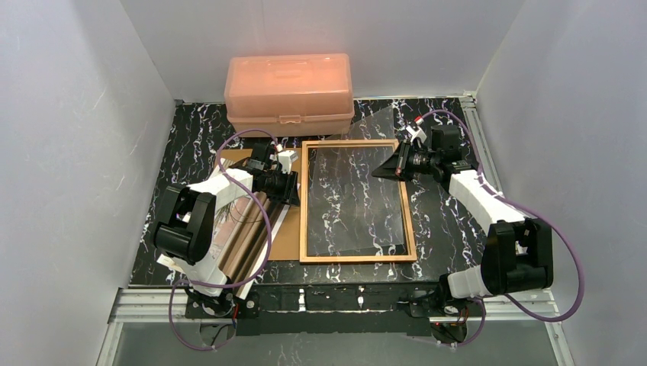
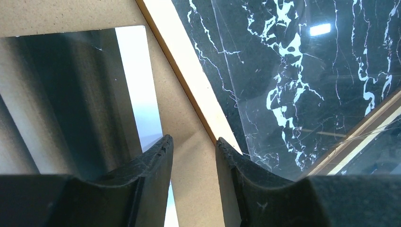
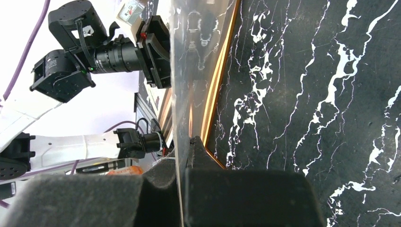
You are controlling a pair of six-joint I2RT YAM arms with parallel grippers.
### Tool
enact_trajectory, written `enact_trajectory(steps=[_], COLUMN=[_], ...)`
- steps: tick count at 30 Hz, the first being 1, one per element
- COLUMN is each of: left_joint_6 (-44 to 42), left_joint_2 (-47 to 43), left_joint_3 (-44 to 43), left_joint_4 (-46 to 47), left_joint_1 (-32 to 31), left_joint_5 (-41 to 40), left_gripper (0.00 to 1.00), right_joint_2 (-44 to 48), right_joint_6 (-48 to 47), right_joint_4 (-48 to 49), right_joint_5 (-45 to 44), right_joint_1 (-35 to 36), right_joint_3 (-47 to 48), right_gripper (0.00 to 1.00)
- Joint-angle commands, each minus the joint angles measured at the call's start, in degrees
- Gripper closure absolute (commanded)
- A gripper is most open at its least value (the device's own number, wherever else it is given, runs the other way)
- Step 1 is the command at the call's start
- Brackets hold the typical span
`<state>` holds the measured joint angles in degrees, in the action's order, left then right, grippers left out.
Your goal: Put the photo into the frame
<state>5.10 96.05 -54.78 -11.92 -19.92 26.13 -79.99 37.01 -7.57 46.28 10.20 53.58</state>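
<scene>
Black marble-look worktop [image 1: 458, 229], white veins running across surface. Plain pale grey walls enclose it on three sides: left wall [image 1: 69, 137], back wall [image 1: 305, 30], right wall [image 1: 564, 114]. Silver metal rail [image 1: 145, 305] along near edge, second rail [image 1: 474, 130] down right side. Dull grey surface [image 1: 137, 343] below near rail. Soft, even light from above.

We see a black worktop [image 1: 450, 221] with white veins. At its far edge, left of the middle, stands a pink plastic box [image 1: 288, 91]. The frame [image 1: 358, 258] lies flat in the centre. A brown backing board [image 1: 288, 240] lies just beside it, toward the near left corner.
</scene>
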Motion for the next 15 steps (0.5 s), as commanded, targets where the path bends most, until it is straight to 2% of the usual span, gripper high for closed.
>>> enact_trajectory(steps=[1, 15], left_joint_6=[-0.92, -1.53], left_joint_2=[-0.47, -0.83], left_joint_3=[0.20, 0.20], left_joint_4=[-0.68, -1.34], left_joint_1=[0.32, 0.30], left_joint_5=[0.94, 1.14], left_gripper=[0.64, 0.67], right_joint_2=[-0.73, -3.39], right_joint_6=[-3.41, -4.62], right_joint_4=[-3.06, -3.58], right_joint_5=[3.09, 3.83], right_joint_1=[0.47, 0.44], right_joint_3=[3.37, 4.59], right_gripper=[0.99, 0.99])
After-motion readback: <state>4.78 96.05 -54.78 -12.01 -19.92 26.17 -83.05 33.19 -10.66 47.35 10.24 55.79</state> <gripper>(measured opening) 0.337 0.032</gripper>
